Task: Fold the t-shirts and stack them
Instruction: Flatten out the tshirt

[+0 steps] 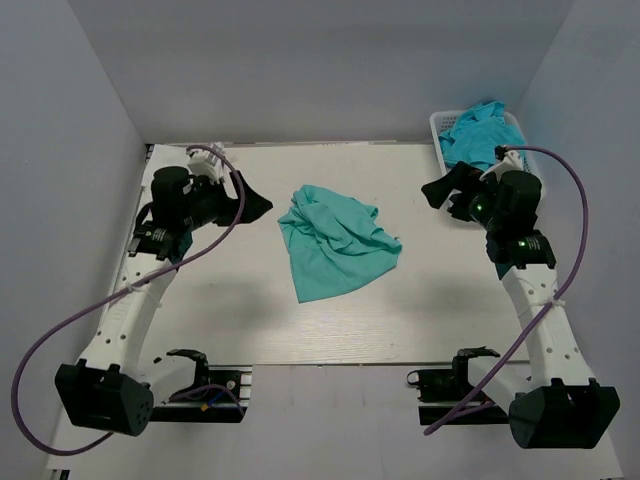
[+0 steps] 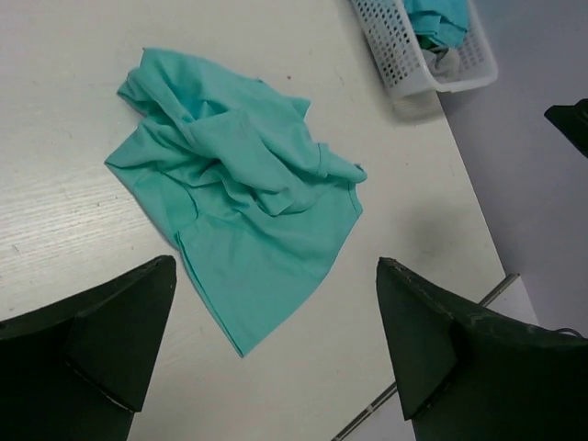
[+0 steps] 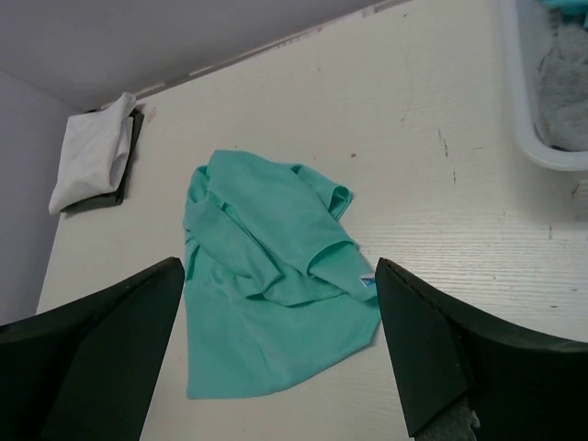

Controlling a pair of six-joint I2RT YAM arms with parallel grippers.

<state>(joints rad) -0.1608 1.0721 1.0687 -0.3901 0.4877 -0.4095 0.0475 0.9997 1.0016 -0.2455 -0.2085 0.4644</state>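
A teal-green t-shirt (image 1: 335, 245) lies crumpled in the middle of the table, its hem pointing toward the near edge. It also shows in the left wrist view (image 2: 239, 184) and the right wrist view (image 3: 271, 285). My left gripper (image 1: 255, 203) hovers left of it, open and empty (image 2: 276, 266). My right gripper (image 1: 440, 187) hovers to its right, also open and empty (image 3: 278, 265). Turquoise-blue t-shirts (image 1: 480, 135) are heaped in the basket. A folded white t-shirt (image 3: 92, 152) rests on a dark one (image 3: 131, 147) at the far left corner.
The white lattice basket (image 1: 438, 128) stands at the back right corner, close behind my right gripper; grey cloth (image 3: 565, 92) shows inside it. Grey walls close in the table on three sides. The arm bases sit at the near edge.
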